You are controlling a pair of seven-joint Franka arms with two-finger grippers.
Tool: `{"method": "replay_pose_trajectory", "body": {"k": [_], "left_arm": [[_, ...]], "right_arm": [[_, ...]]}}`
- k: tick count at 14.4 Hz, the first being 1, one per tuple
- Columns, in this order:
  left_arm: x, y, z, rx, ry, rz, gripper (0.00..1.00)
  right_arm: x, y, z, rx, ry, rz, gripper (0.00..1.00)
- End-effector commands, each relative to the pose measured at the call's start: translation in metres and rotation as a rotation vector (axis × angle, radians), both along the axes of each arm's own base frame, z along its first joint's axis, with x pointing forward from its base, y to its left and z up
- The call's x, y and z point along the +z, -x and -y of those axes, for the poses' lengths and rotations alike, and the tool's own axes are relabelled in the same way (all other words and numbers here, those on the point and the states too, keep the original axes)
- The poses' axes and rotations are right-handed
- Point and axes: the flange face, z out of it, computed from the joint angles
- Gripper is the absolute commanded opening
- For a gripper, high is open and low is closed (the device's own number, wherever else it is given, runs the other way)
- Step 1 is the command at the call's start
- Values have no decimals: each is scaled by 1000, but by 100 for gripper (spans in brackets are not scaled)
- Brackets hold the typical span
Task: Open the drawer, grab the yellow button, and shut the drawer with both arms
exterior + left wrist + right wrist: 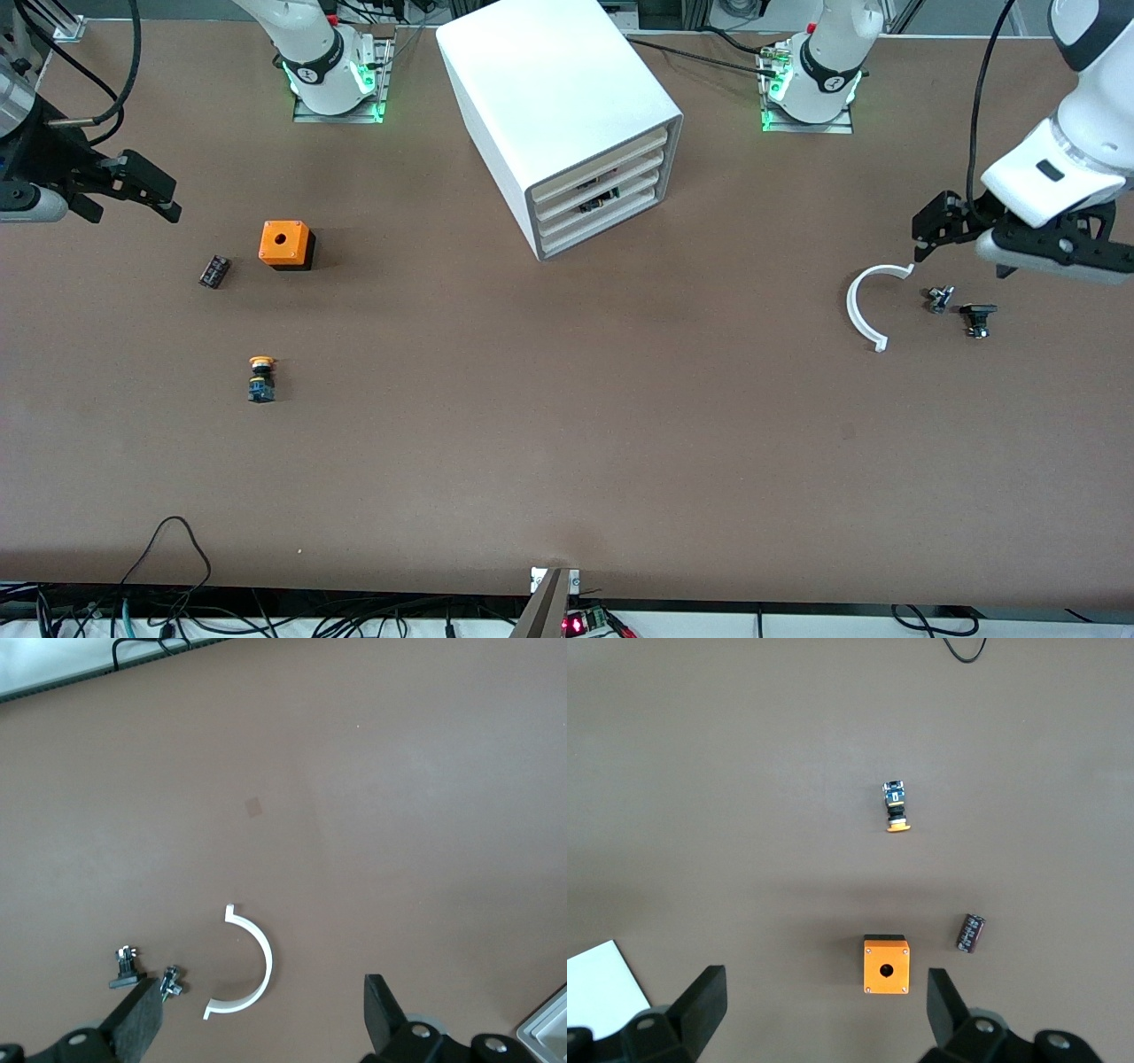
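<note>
The white cabinet (549,84) stands at the middle of the table near the arms' bases. Its uppermost drawer (602,166) is shut, flush with the three below. The button (261,377), with an orange cap and a black-and-blue body, lies on the bare table toward the right arm's end, also in the right wrist view (897,806). My right gripper (168,199) hangs open and holds nothing (824,1001), over the table beside the orange box. My left gripper (923,237) is open and holds nothing (261,1014), over the white half ring.
An orange box with a round hole (286,244) (886,966) and a small black ribbed block (214,271) (971,932) lie toward the right arm's end. A white half ring (873,306) (266,957) and two small parts (940,299) (978,319) lie toward the left arm's end.
</note>
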Motion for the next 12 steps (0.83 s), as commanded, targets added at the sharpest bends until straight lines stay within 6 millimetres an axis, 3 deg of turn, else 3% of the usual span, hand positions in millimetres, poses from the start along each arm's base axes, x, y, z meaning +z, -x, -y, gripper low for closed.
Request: {"method": "replay_pose_trajectory", "body": {"k": [1,12], "left_arm": [[-5,9,2,23,18,-10,100],[0,0,-2,41,18,-28,100]], "right_arm": [[5,-5,0,0,5,6,100],[3,-5,1,-2,7,-3,100]]}}
